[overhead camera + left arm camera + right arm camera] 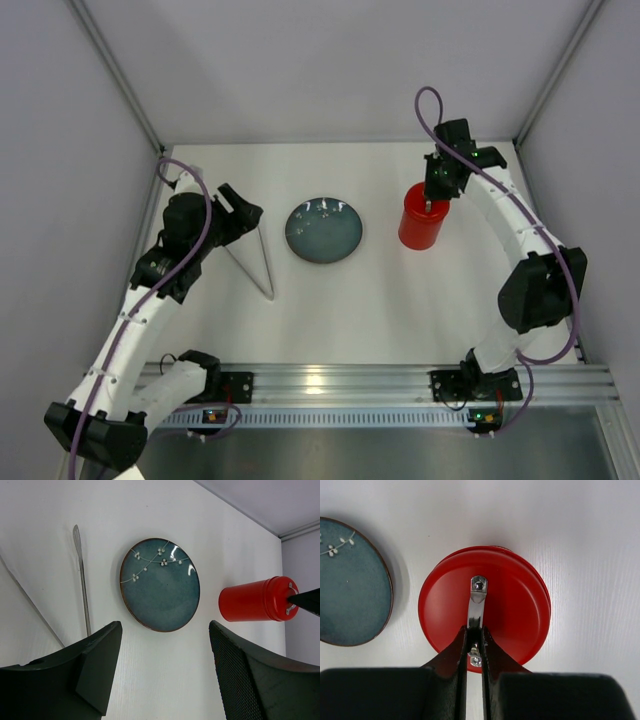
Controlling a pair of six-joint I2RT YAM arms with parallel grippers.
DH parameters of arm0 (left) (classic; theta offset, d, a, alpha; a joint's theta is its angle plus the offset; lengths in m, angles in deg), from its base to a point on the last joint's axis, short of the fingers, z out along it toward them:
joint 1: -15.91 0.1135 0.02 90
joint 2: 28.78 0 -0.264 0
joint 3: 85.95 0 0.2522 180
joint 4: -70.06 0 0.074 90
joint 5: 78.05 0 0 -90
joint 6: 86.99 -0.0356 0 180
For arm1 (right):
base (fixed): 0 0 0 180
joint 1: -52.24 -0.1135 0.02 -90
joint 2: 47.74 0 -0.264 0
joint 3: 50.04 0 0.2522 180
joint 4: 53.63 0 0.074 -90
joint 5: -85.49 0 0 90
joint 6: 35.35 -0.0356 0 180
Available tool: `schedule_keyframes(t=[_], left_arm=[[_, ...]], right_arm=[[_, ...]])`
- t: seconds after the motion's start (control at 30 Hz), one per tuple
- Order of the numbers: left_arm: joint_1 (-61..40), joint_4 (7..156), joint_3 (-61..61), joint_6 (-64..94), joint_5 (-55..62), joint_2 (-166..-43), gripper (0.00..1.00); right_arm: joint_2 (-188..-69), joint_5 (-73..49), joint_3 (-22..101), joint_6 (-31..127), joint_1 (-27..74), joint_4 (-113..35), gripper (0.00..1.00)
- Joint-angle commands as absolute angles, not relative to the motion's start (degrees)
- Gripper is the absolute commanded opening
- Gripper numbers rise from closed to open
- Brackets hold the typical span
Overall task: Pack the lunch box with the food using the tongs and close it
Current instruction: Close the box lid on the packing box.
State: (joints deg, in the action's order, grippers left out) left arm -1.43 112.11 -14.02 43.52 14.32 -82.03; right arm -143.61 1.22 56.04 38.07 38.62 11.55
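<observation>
Lunch box, red, upright right of the plate, lid seated, its silver handle pinched by the right gripper, apparently to set it home; tongs lie flat left of the plate, near the left gripper, jaws spread and empty; no food visible

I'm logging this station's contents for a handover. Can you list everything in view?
lunch box: one, red, upright, right of the plate
lid: one, red, silver handle, on the lunch box
plate: one, dark blue-grey with white blossoms, table centre, no food on it
tongs: one pair, pale silver, flat on the table, left of the plate
table: one, white
left gripper: black, open, near the tongs
right gripper: black, shut on the lid's handle
</observation>
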Motion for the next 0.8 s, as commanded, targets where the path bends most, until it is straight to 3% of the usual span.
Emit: schedule_keyframes(t=[0.0, 0.77], left_arm=[[-1.3, 111.4, -12.3, 42.8, 14.2, -82.1, 0.75], [-1.3, 111.6, -12.1, 42.7, 14.4, -82.1, 0.75]], right_arm=[[-144.0, -3.2, 57.6, 38.1, 40.4, 9.8, 0.0], [-143.4, -8.5, 58.4, 37.7, 43.4, 9.7, 0.0]])
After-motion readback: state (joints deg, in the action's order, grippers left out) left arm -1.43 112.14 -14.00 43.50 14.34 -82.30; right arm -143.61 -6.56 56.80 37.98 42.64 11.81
